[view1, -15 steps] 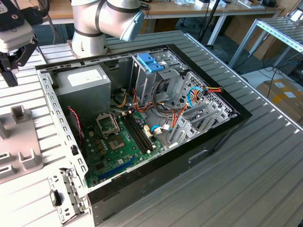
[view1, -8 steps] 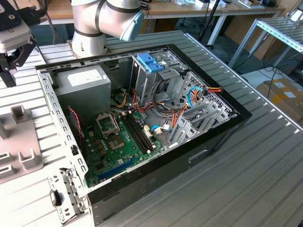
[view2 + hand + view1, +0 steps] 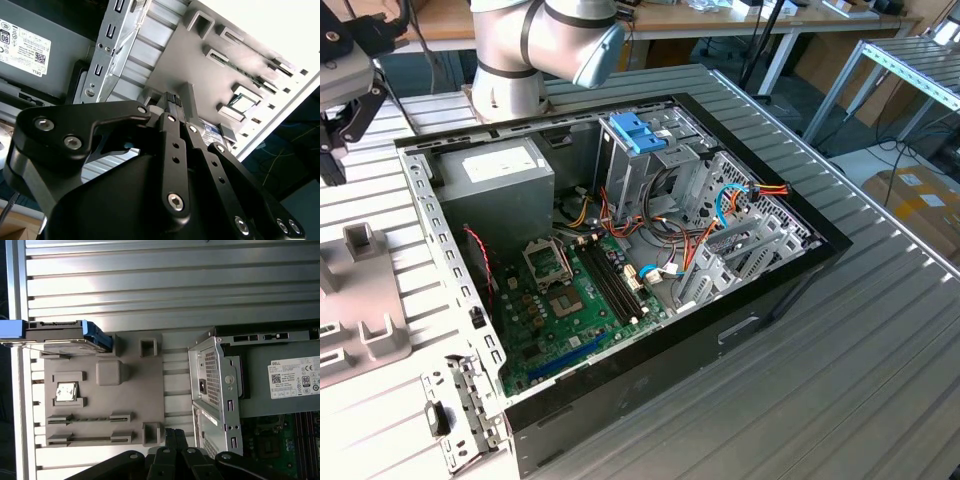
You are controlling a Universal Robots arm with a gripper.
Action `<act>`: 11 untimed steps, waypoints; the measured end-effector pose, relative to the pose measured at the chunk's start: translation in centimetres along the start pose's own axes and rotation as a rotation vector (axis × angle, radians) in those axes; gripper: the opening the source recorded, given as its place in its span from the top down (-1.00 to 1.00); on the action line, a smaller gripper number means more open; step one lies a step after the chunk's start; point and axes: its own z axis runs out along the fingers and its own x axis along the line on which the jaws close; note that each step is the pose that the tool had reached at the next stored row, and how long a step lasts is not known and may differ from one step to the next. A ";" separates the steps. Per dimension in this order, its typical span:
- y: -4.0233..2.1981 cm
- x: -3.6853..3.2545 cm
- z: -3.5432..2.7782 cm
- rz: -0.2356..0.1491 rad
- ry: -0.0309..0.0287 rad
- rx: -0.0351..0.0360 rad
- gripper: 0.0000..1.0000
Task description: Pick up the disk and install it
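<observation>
The disk (image 3: 54,326), a dark-grey drive in a light-blue carrier with a blue end tab (image 3: 98,338), stands on edge at one end of a grey fixture plate (image 3: 150,385) in the first wrist view. My gripper (image 3: 173,434) hangs over the opposite edge of that plate, well apart from the disk. Its black fingers are shut together with nothing between them, as the second wrist view shows (image 3: 171,98). In the exterior view the gripper's black body (image 3: 355,60) is at the far left, above the same plate (image 3: 375,335).
An open computer case (image 3: 790,290) lies on the slatted aluminium table (image 3: 840,400), with motherboard (image 3: 582,300), power supply (image 3: 500,175), loose cables and a drive cage with a blue bracket (image 3: 638,130). A small chip (image 3: 65,391) sits in the fixture plate. The arm's base (image 3: 510,80) stands behind the case.
</observation>
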 end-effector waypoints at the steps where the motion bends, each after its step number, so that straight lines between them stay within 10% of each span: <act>1: -0.01 0.07 0.00 0.000 0.0000 0.0000 0.79; 11: -0.05 0.63 0.00 0.000 0.0000 0.0000 0.79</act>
